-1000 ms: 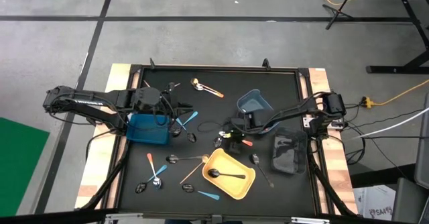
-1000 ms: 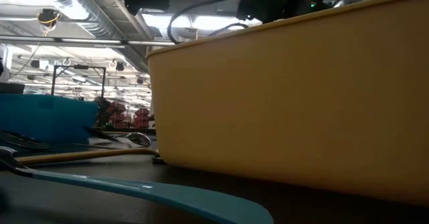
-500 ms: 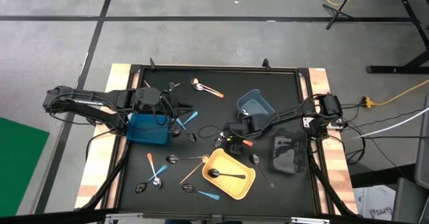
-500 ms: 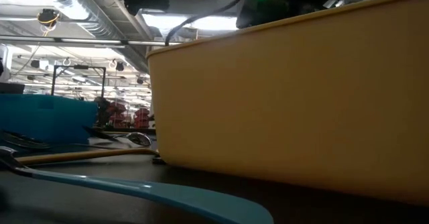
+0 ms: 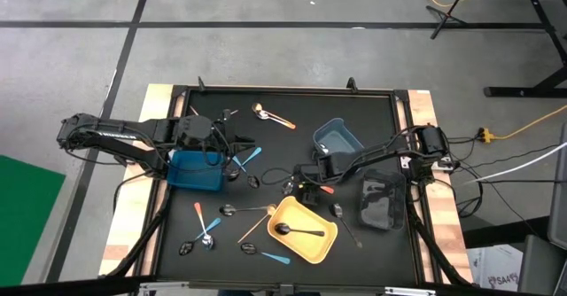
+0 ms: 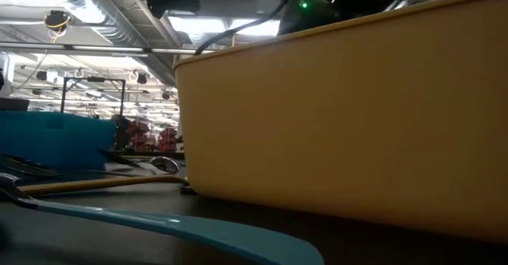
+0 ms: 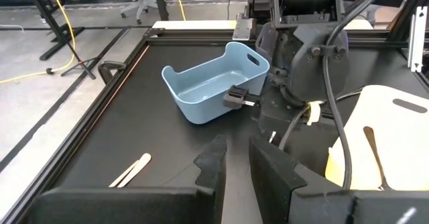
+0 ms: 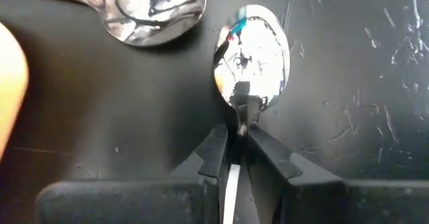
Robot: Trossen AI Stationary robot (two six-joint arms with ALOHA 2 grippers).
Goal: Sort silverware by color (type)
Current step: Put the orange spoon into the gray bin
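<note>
Right gripper (image 8: 233,150) beside the yellow bin (image 5: 306,238), clenched on 1 silver spoon (image 8: 253,58); left gripper (image 7: 231,163) beyond, nearly closed, empty.

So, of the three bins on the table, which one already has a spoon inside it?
The yellow bin, at the table's front edge. A black spoon lies inside it. The light-blue bin looks empty; the dark-blue bin is partly covered by the left arm.

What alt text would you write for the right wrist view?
The right hand is closed on the thin neck of a shiny silver spoon lying on the black table. The bowl of a second silver spoon lies close beside it, apart from it.
</note>
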